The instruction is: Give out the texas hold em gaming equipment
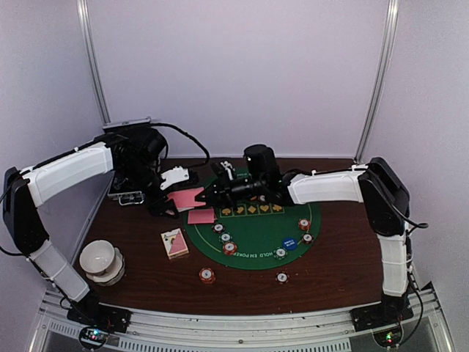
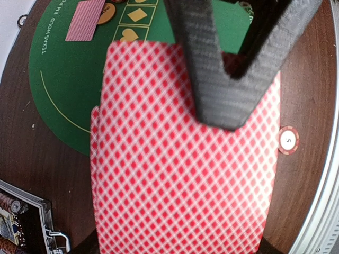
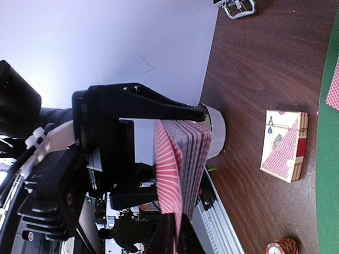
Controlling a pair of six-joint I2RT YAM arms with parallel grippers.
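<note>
1. Top view: left tool pinches pink-backed deck over the surface, beside green mat lettered "HOLD EM POKER".
2. Left wrist: right tool pressed together on top card; best drawn off flat, one card only. Chip reads "5".
3. Right wrist: deck edges slightly splayed; card box shows a spade ace, brand illegible.

Bare table between bowl and box

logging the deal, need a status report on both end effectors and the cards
Left end effector shut on card deck. Right end effector pinching front card. Lone card on green mat. No obstruction seen.
</note>
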